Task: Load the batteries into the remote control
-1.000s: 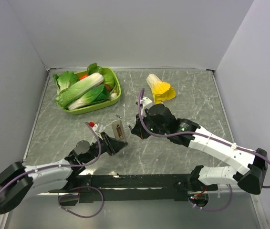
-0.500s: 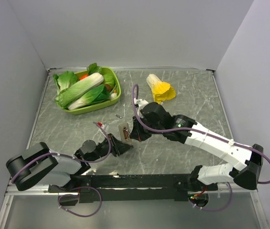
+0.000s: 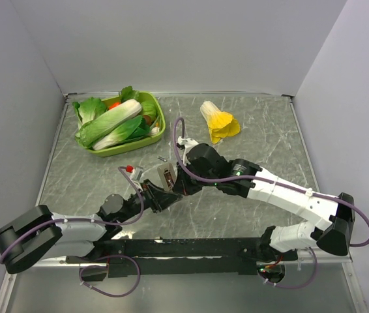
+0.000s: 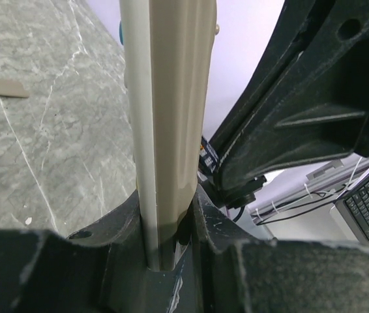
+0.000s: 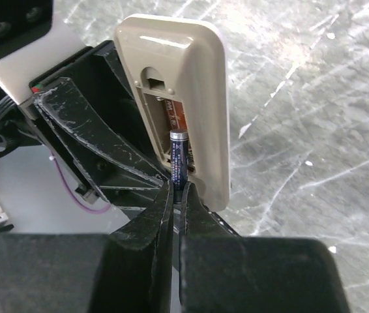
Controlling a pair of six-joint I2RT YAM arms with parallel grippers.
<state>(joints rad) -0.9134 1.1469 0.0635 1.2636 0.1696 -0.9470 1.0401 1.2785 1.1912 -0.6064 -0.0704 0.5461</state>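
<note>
My left gripper (image 3: 160, 194) is shut on the lower end of the remote control (image 3: 165, 177) and holds it upright above the table; it also shows in the left wrist view (image 4: 171, 98) between the jaws of the left gripper (image 4: 168, 215). In the right wrist view the remote's grey-beige back (image 5: 201, 78) faces the camera with its battery bay open. My right gripper (image 5: 178, 189) is shut on a dark battery (image 5: 178, 155), whose top end sits in the bay's lower part. A second small dark cylinder (image 3: 162, 158) lies on the table behind the remote.
A green basket (image 3: 161, 122) of toy vegetables stands at the back left. A yellow-and-white toy cabbage (image 3: 218, 121) lies at the back centre. A flat beige cover piece (image 4: 2, 86) lies on the marble table. The right arm's black body (image 4: 302, 98) is close beside the remote.
My right gripper has moved left to the remote and now has the battery at the open bay. My left gripper has shifted the remote slightly and still holds it.
</note>
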